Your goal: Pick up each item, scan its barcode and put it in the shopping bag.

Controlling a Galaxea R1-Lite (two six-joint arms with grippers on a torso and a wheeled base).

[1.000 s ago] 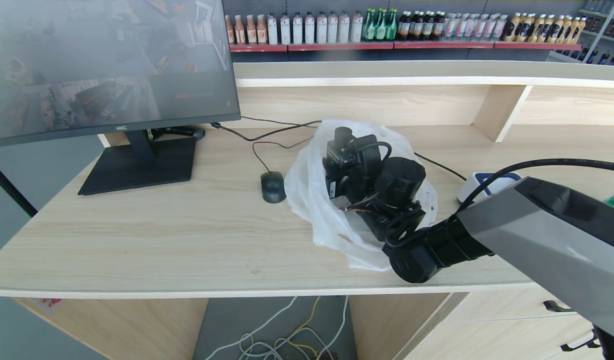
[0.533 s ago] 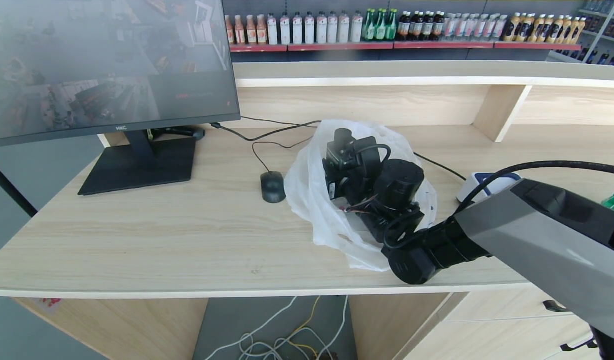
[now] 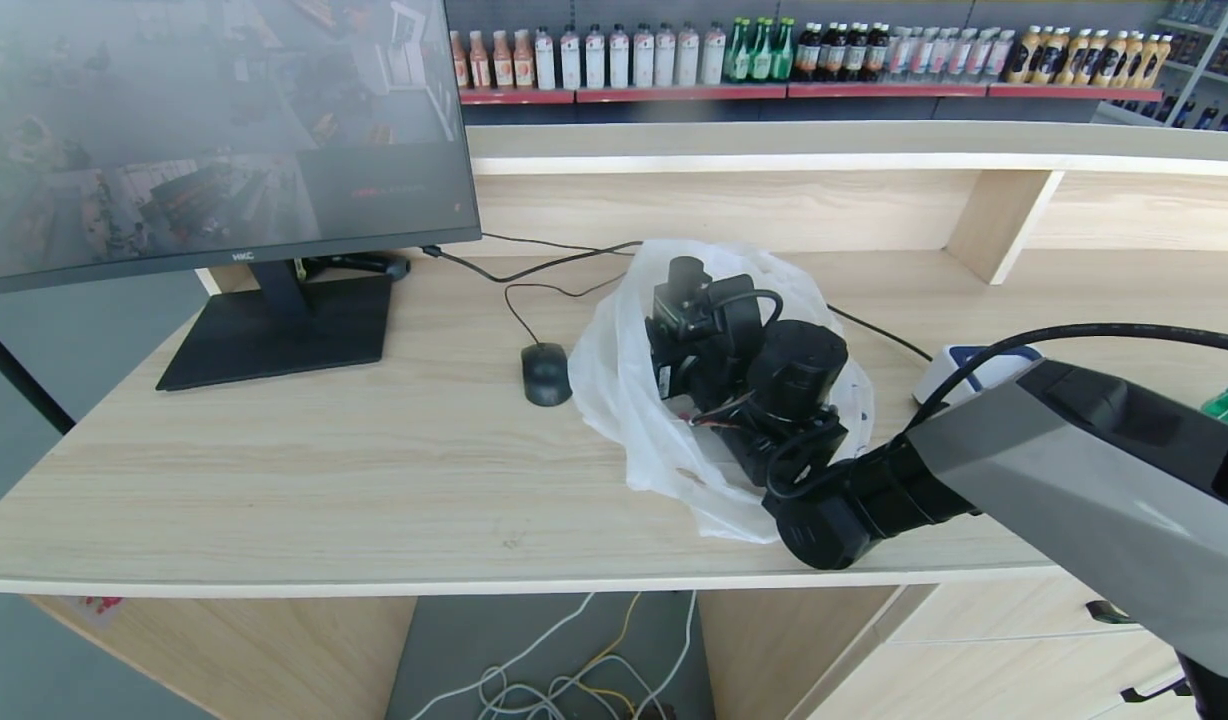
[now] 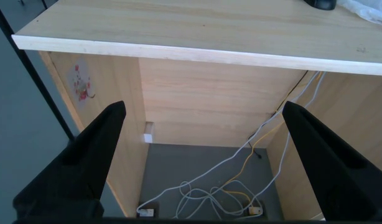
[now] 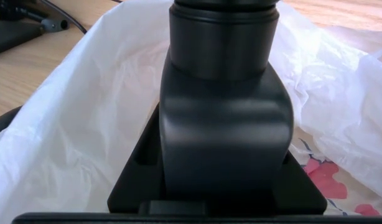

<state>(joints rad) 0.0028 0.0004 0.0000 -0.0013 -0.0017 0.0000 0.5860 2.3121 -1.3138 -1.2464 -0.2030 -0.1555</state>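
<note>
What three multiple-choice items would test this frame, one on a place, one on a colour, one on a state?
1. Where is the right gripper?
A. on the floor
B. inside the shopping bag
C. held high in the air
2. What colour is the mouse?
A. white
B. red
C. black
3. How do the left gripper fingers stand?
A. wide apart
B. pressed shut, empty
C. shut on a box

Answers:
1 B: the head view shows the right gripper within the white shopping bag on the counter.
2 C: the mouse beside the bag is black.
3 A: the left wrist view shows its two fingers far apart with nothing between them, below the counter's edge.
</note>
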